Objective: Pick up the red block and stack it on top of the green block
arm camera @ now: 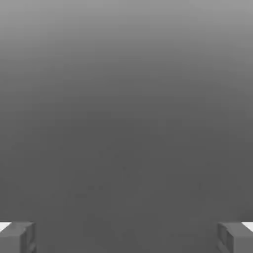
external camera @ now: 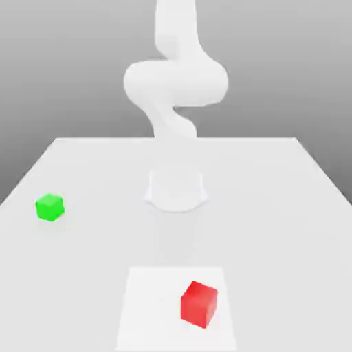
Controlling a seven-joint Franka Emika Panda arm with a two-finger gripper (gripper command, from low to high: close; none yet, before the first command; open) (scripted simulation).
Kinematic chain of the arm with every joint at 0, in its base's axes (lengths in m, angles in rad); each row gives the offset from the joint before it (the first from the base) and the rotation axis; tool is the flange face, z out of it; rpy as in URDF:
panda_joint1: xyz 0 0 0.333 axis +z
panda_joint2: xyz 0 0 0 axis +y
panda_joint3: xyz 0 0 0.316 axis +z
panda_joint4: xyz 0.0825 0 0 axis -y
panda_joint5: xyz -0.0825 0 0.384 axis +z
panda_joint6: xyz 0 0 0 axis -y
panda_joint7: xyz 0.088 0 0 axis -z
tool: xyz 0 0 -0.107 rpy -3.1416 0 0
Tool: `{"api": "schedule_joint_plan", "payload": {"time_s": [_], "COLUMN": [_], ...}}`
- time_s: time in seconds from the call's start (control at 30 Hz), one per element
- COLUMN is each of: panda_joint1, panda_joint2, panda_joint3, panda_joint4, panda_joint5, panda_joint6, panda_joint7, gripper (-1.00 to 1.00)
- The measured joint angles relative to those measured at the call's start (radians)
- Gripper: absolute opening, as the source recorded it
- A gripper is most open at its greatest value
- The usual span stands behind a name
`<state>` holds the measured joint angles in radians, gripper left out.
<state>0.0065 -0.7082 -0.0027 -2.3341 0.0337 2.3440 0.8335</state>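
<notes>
The red block [external camera: 199, 304] rests on the white table near the front edge, a little toward the exterior view's right. Far off on the exterior view's left, the green block [external camera: 49, 207] sits alone on the table. The white arm [external camera: 175, 82] rises from its base at the table's middle and curls high above both cubes. In the hand view my gripper [arm camera: 126, 239] is open, with its two grey fingertips [arm camera: 17, 237] set wide apart and nothing between them. Beyond them there is plain grey background.
The arm's round base [external camera: 177, 190] stands between the two cubes, further back. A paler square patch [external camera: 158, 309] on the table [external camera: 275, 206] lies under the red block. The table's far edge runs behind the base.
</notes>
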Motion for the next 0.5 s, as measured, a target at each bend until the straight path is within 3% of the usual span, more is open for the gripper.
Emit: {"api": "schedule_joint_plan", "payload": {"time_s": [0.27, 0.5], "panda_joint1": [0.010, 0.003], "panda_joint2": [0.299, 0.552], "panda_joint3": [0.026, 0.075], "panda_joint4": [-0.110, -0.205], "panda_joint5": [0.085, 0.087], "panda_joint6": [0.141, 0.265], "panda_joint7": [0.126, 0.286], "gripper": [0.00, 0.00]}}
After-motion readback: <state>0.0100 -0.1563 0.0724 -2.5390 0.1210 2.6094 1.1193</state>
